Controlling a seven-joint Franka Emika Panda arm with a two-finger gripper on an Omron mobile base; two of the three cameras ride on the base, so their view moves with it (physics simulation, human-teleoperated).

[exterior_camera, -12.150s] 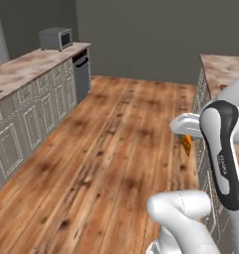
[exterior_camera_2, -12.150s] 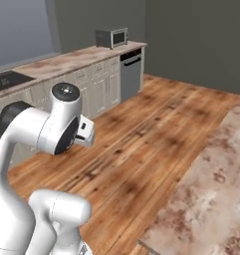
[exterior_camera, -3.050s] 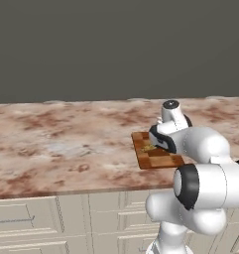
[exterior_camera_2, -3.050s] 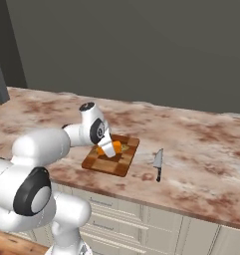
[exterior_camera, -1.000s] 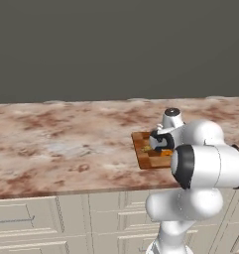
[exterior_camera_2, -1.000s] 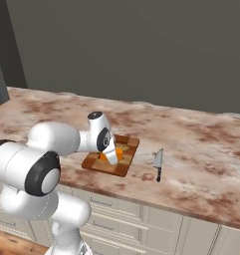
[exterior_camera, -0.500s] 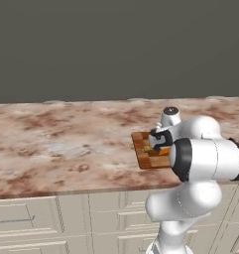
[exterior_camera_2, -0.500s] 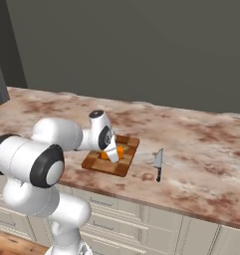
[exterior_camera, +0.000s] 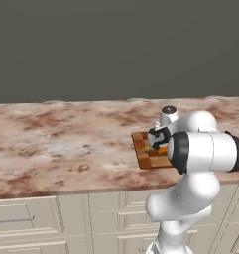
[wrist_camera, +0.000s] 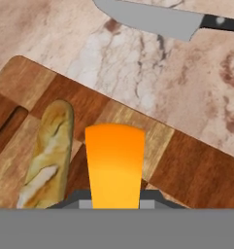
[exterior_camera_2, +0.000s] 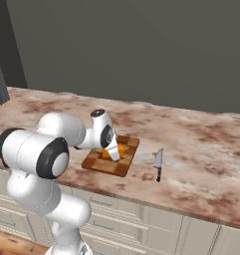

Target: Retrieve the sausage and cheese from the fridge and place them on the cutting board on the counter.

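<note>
The cheese, a bright orange wedge, stands between my fingers, and my gripper is shut on it. It is held low over the checkered cutting board on the mottled counter. From the base I see the gripper pointing down at the board, with the cheese showing beside it. A dark reddish-brown strip at the board's left may be the sausage; I cannot tell. The fridge is out of view.
A tan speckled oblong lump lies on the board just left of the cheese. A knife lies on the counter to the right of the board, and its blade points across the hand view. My arm's elbow looms over the counter's front edge.
Since twelve seconds ago the base has come from the open floor to this counter. Over the last second the elbow has folded in closer, while the gripper stays at the board with the cheese.
</note>
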